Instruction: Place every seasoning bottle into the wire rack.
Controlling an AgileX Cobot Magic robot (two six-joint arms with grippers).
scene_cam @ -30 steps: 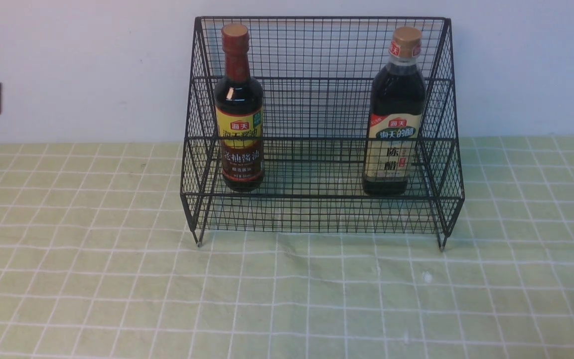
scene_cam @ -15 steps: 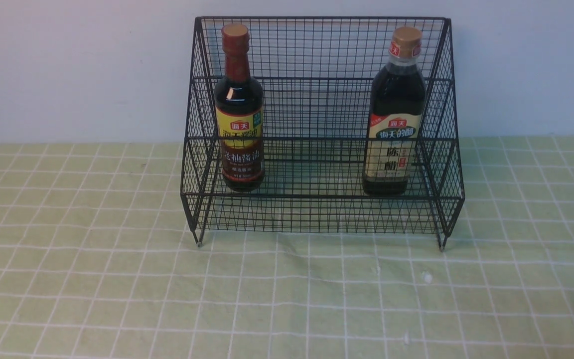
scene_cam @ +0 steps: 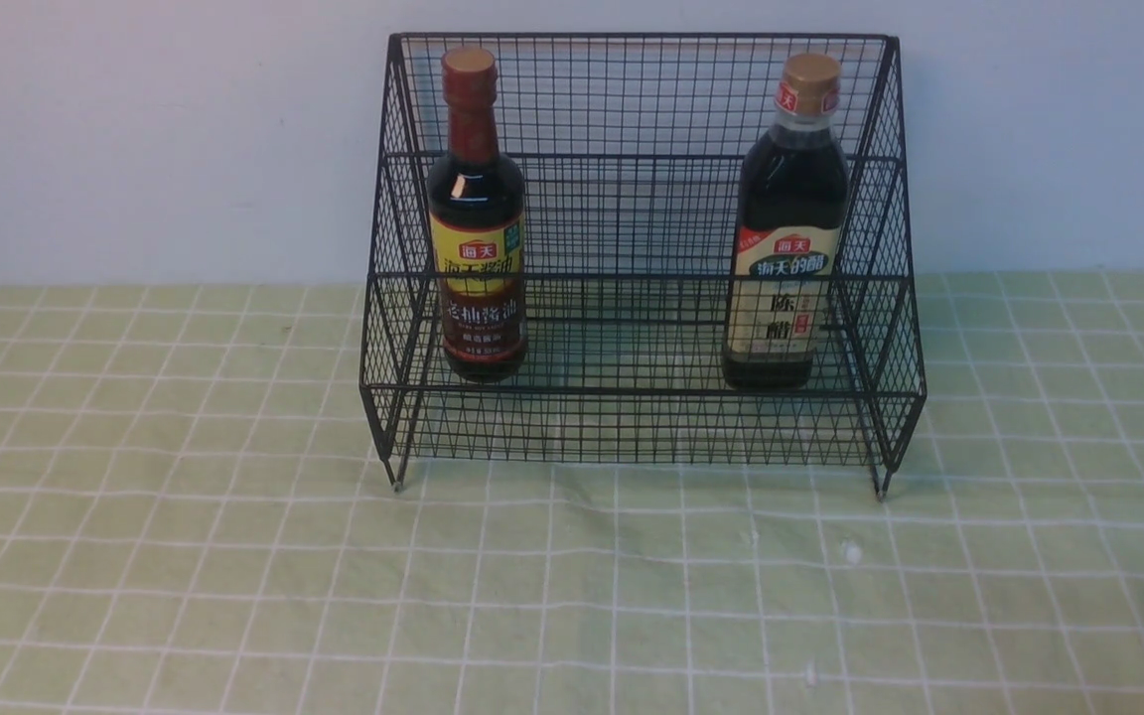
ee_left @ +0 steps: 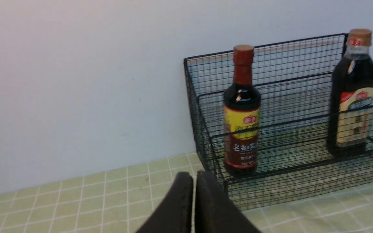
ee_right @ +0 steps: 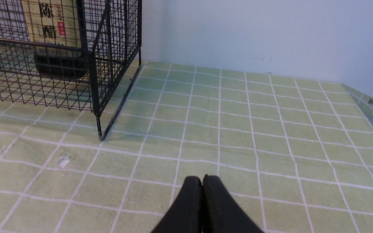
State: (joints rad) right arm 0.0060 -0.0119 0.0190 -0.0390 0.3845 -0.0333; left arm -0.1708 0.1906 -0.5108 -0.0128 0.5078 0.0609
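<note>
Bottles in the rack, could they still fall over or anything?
Probably not, both stand upright. Small risks: the long-necked bottle and the gold-capped bottle stand near the wire rack's front rail, so a bump could tip them. The left hand, shut, sits clear of the rack's corner but might knock it if it swings.

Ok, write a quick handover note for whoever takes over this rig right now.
Left gripper: jaws shut, holding nothing, clear of the rack.
Right gripper: jaws shut, holding nothing, over bare tablecloth.
Red-brown-capped bottle: upright at the left end of the wire rack.
Gold-capped bottle: upright at the right end.
Done: both bottles are in the rack.
Left: nothing that shows.
</note>
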